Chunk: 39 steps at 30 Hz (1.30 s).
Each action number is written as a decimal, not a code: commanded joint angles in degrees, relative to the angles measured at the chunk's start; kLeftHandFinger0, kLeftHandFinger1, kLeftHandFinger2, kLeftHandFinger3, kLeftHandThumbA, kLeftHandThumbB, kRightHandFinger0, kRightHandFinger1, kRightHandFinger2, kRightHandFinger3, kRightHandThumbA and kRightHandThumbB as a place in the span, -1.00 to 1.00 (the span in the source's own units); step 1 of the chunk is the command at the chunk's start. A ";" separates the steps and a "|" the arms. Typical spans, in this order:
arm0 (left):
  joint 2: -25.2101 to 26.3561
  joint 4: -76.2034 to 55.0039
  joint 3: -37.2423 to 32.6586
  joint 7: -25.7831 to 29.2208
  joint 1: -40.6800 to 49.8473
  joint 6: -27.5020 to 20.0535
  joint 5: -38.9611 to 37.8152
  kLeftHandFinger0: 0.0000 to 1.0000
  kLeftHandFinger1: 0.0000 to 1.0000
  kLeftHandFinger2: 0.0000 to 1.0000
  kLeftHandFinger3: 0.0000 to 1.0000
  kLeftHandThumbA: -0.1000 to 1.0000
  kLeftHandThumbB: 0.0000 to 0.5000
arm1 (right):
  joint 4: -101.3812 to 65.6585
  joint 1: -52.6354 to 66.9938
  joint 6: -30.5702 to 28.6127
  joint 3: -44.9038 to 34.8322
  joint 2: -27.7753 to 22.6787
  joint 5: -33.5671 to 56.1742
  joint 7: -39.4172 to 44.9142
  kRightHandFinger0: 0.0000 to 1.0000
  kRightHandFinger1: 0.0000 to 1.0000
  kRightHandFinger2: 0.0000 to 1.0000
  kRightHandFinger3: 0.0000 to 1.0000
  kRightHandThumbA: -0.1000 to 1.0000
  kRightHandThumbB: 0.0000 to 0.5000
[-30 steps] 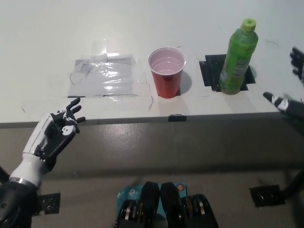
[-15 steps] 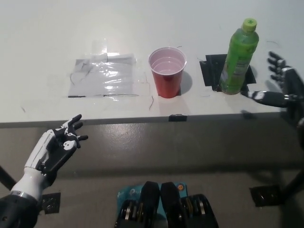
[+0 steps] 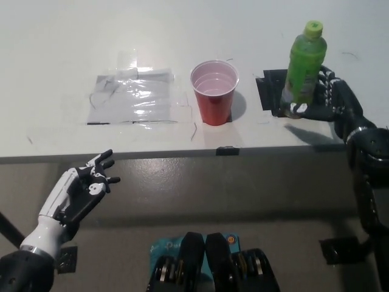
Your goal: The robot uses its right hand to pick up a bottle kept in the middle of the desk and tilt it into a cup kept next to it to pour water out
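Right hand is wrapped round the lower body of the green bottle, black fingers curling behind it, thumb low near the base; whether it is truly clamped I cannot tell. The bottle stands upright in the hand, over a black tape mark on the tabletop. It looks like thin plastic, smooth-labelled, probably liquid-heavy and a bit slippery, so a mid-body hold seems steadier for tilting. The cap is on. Just off the hand's thumb side stands the red cup, open-mouthed, pale inside; contents unclear. Left hand rests open below the tabletop edge, well apart.
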 commanded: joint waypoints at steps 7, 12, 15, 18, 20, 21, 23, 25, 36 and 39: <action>1.23 0.04 -0.70 -1.46 0.47 -2.93 0.49 0.62 0.88 1.00 1.00 0.08 0.02 | 2.49 -6.17 -3.33 -3.02 -2.35 0.57 -2.77 1.00 1.00 1.00 1.00 0.70 1.00; 1.45 0.06 -1.02 -1.88 0.49 -2.97 0.34 0.61 0.87 1.00 1.00 0.13 0.08 | 5.20 -6.61 -5.59 -2.50 -0.97 -0.32 -3.77 1.00 1.00 1.00 1.00 0.74 1.00; 1.18 0.37 -1.27 -2.27 0.04 -2.73 0.06 0.59 0.87 1.00 1.00 0.12 0.15 | 6.28 -6.76 -5.33 -2.81 0.71 0.33 -4.54 1.00 1.00 1.00 1.00 0.65 1.00; 1.22 0.51 -1.69 -2.48 0.00 -2.89 0.57 0.57 0.86 1.00 1.00 0.13 0.15 | 6.36 -6.57 -4.84 -3.03 1.56 1.34 -3.70 1.00 1.00 1.00 1.00 0.65 1.00; 1.46 0.70 -1.79 -2.91 -0.04 -3.00 0.42 0.57 0.86 1.00 1.00 0.13 0.10 | 7.55 -6.84 -5.57 -2.01 2.10 -0.04 -4.54 1.00 1.00 1.00 1.00 0.68 1.00; 1.51 0.83 -1.79 -3.12 -0.08 -3.12 0.29 0.57 0.86 1.00 1.00 0.13 0.09 | 7.60 -6.88 -5.71 -2.02 2.52 -0.03 -4.77 1.00 1.00 1.00 1.00 0.65 1.00; 1.56 0.75 -1.86 -3.17 -0.04 -2.97 0.49 0.58 0.86 1.00 1.00 0.13 0.13 | 8.45 -6.85 -7.64 -1.17 3.04 -0.63 -4.62 1.00 1.00 1.00 1.00 0.61 1.00; 1.32 1.12 -2.16 -3.34 -0.04 -3.09 0.59 0.58 0.86 1.00 1.00 0.14 0.13 | 8.20 -6.32 -7.90 -0.95 2.84 -0.80 -4.58 1.00 1.00 1.00 1.00 0.60 1.00; 1.54 1.35 -2.79 -3.73 0.01 -3.78 1.35 0.55 0.85 1.00 1.00 0.17 0.00 | 10.51 -9.50 -7.78 -0.65 0.44 -3.16 -8.50 1.00 1.00 1.00 1.00 0.56 1.00; 1.66 1.10 -2.92 -3.78 0.04 -3.29 1.27 0.58 0.88 1.00 1.00 0.17 0.00 | 13.10 -11.40 -9.18 -2.96 0.18 -3.27 -13.32 1.00 1.00 1.00 1.00 0.42 0.97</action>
